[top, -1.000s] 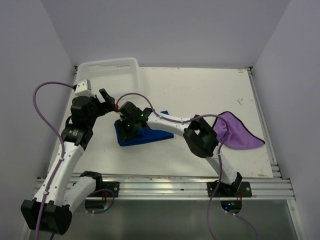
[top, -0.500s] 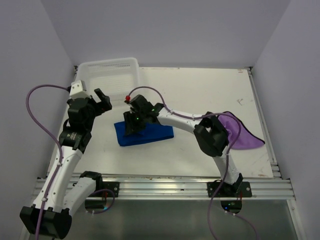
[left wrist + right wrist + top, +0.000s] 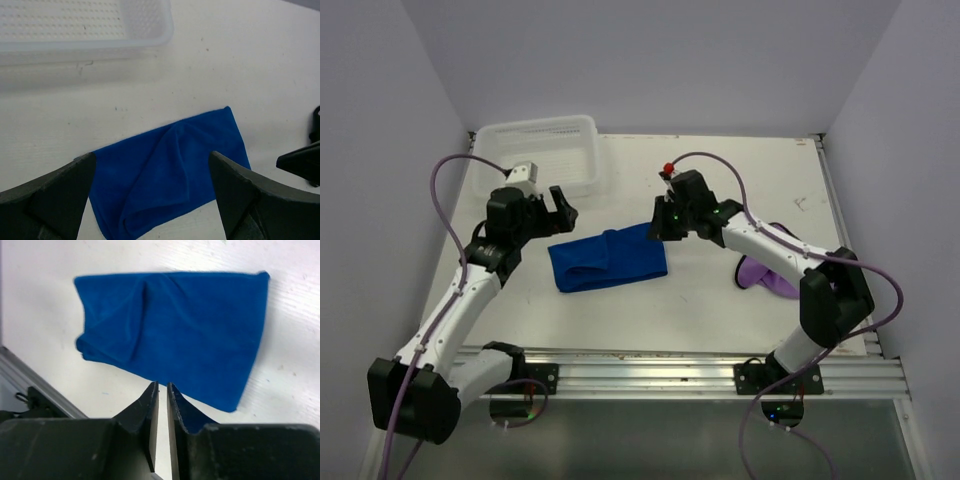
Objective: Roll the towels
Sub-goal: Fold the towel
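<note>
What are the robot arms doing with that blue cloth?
The robot is meant to roll towels. The blue towel lies loosely folded, not rolled, on the table, and neither hand holds it. The left hand hangs wide open near its left end. The right hand, nearly shut and empty, hangs by its right end. The purple towel lies untouched at the right.

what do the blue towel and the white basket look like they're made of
Blue towel: soft matte cloth, probably microfibre, judging by its fuzzy nap and limp folds. White basket: likely moulded plastic, slightly translucent and smooth, with a regular grid of small holes.
</note>
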Robot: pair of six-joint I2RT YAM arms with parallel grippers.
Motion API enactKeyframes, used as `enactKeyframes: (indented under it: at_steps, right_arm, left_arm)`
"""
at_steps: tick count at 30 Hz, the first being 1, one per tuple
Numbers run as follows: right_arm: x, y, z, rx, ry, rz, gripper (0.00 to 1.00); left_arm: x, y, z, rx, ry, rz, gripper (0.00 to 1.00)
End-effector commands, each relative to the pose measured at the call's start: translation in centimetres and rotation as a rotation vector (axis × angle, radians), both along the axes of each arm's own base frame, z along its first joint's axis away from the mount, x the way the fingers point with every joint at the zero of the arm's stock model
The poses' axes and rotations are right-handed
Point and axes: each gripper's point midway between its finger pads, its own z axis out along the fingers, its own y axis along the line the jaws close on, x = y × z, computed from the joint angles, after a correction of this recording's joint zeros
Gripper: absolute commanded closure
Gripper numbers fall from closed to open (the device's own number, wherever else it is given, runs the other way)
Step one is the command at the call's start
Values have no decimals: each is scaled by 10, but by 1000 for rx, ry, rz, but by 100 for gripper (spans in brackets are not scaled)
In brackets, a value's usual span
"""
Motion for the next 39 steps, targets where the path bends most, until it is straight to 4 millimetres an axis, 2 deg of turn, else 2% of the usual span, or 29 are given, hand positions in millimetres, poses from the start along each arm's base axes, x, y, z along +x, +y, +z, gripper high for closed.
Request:
enactKeyframes:
  at_steps: [1, 3, 4, 5, 6, 7, 8, 9, 17, 19, 20, 25, 27, 31, 32, 34, 35, 36, 39]
  right_arm:
    - [-14, -24, -35, -121, 27, -9, 87]
    - [-19, -28, -56, -144, 64, -8, 94]
    - [-17, -24, -59, -129, 60, -1, 96]
    - [-19, -23, -65, -126, 72, 3, 99]
    - [-20, -22, -76, -136, 94, 6, 99]
    - [-19, -22, -81, -136, 99, 7, 100]
    - [-19, -22, -84, -142, 104, 6, 100]
    - [-19, -23, -91, -157, 113, 8, 100]
    - [-20, -34, -122, -242, 138, 8, 100]
    - [-21, -36, -128, -253, 144, 10, 100]
    - [-21, -36, -129, -253, 145, 9, 100]
    - [-23, -37, -134, -253, 153, 19, 100]
    - [-22, -38, -135, -253, 153, 22, 100]
    - [-21, -39, -136, -254, 154, 30, 100]
    - [-21, -40, -136, -254, 156, 30, 100]
    - [-22, -41, -139, -255, 158, 29, 100]
    - [-22, -41, -140, -250, 162, 31, 100]
    - [-23, -43, -142, -250, 169, 32, 100]
    - [-24, -43, -144, -245, 173, 36, 100]
  left_arm:
    - [-5, -31, -18, -6, 54, -158, 3]
    - [-7, -43, -31, 15, 94, -196, 5]
    - [-6, -44, -35, 34, 99, -194, 6]
    - [-10, -58, -41, 59, 118, -229, 7]
    - [-9, -65, -40, 87, 114, -254, 9]
    - [-12, -67, -45, 119, 139, -258, 10]
    - [-15, -78, -54, 157, 168, -296, 12]
    - [-15, -83, -52, 176, 170, -306, 13]
    - [-24, -99, -91, 324, 279, -363, 33]
    - [-22, -102, -92, 348, 279, -364, 35]
    - [-22, -108, -93, 368, 279, -382, 38]
    - [-24, -115, -108, 495, 335, -398, 41]
    - [-28, -124, -114, 524, 350, -425, 43]
    - [-33, -126, -129, 551, 387, -426, 44]
    - [-36, -125, -135, 559, 400, -427, 48]
    - [-37, -122, -141, 569, 417, -414, 50]
    - [-40, -121, -145, 569, 428, -414, 58]
    - [-41, -122, -147, 566, 430, -416, 62]
    - [-43, -121, -154, 574, 440, -409, 66]
